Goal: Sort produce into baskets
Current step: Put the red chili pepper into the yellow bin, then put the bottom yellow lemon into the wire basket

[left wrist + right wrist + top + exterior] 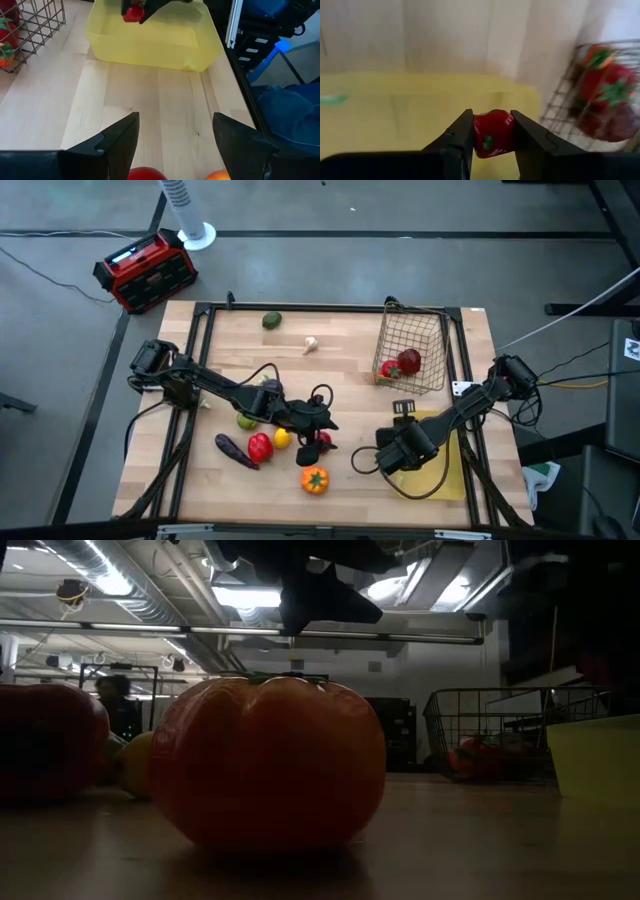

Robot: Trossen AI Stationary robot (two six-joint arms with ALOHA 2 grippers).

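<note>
several red produce pieces in wire basket; right gripper clenching red pepper over yellow tray

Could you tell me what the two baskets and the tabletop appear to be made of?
Wire basket: thin metal mesh, judging by its see-through grid. Yellow tray: probably plastic, smooth and slightly translucent. Table: pale wood, plank seams and grain visible, matte finish.

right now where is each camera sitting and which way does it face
High view: overhead, looking straight down on the table, both arms showing.
Low view: at tabletop height, facing an orange tomato; an arm hangs above.
Left wrist view: on the left arm, past its open left hand toward the yellow tray.
Right wrist view: behind the right hand, shut on a red pepper.
Both wrist views share the tray.
</note>
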